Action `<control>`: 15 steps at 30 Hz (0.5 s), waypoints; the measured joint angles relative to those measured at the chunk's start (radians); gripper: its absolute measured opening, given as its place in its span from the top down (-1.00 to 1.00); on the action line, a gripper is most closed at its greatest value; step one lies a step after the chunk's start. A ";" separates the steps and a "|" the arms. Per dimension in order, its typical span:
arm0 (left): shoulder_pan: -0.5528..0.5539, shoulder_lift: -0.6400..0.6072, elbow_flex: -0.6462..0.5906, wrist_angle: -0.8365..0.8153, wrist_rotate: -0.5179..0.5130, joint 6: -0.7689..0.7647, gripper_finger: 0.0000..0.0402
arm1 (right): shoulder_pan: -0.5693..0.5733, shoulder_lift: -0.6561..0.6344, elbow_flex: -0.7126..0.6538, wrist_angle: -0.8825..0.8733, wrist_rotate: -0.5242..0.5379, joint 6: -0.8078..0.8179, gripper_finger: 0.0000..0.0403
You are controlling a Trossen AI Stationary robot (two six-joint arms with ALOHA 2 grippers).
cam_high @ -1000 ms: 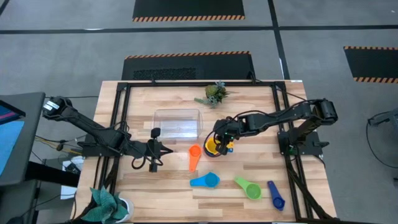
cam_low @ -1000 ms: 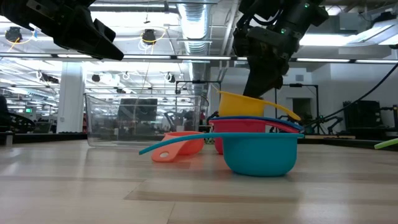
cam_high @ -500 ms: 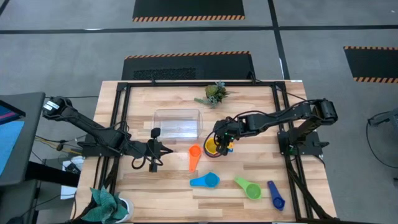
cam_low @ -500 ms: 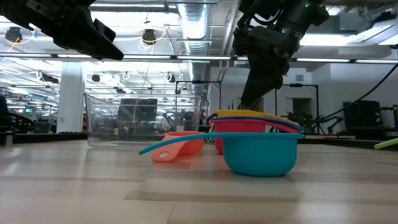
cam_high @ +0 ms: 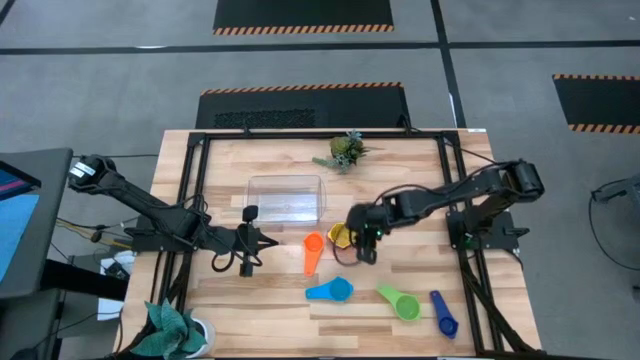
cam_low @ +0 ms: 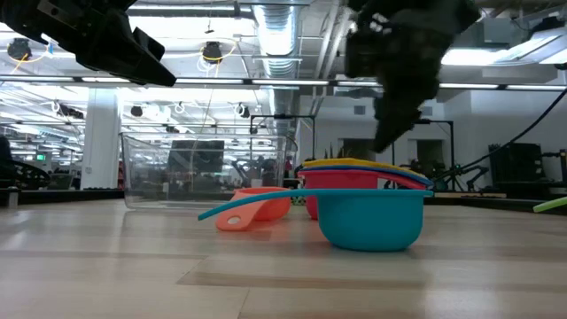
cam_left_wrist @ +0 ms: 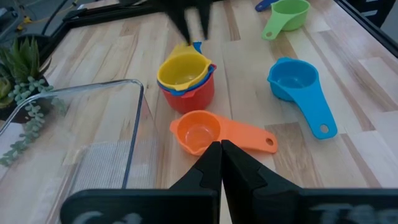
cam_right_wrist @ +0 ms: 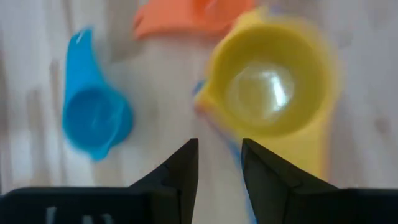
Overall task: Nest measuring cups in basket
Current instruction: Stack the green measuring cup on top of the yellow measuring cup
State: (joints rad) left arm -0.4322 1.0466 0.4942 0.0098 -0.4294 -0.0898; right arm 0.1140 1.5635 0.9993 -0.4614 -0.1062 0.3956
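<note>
Stack begun: yellow cup [cam_left_wrist: 181,70] sits nested in a blue one and the red cup [cam_left_wrist: 189,96] on the tabletop [cam_high: 270,290], just off the basket's 4 o'clock corner. Basket [cam_high: 286,197] holds no cups, so far as the high view shows. Loose: orange cup [cam_high: 312,247], light-blue cup [cam_high: 334,290], green cup [cam_high: 402,303], dark-blue cup [cam_high: 442,315], strung from 8 to 4 o'clock of the stack. Most nesting and the transfer remain, I judge.

Right gripper [cam_high: 364,243] at the stack's 5 o'clock, jaws narrowly apart, empty. Left gripper [cam_high: 249,252] waits at the basket's 7 o'clock, jaws closed on nothing.
</note>
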 joint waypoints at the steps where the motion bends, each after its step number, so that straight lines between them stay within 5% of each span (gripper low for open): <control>1: 0.000 0.000 0.000 -0.002 0.000 0.000 1.00 | 0.025 0.000 0.000 -0.015 -0.002 0.003 0.29; 7: 0.000 0.000 0.000 -0.006 0.000 0.000 1.00 | 0.204 0.000 0.000 -0.185 0.011 0.003 0.37; 15: 0.000 0.000 0.000 -0.005 0.000 -0.028 1.00 | 0.431 0.000 0.000 -0.364 0.183 0.141 0.41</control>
State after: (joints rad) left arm -0.4322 1.0466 0.4938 0.0044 -0.4294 -0.1175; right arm 0.5454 1.5631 0.9993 -0.8252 0.0766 0.5363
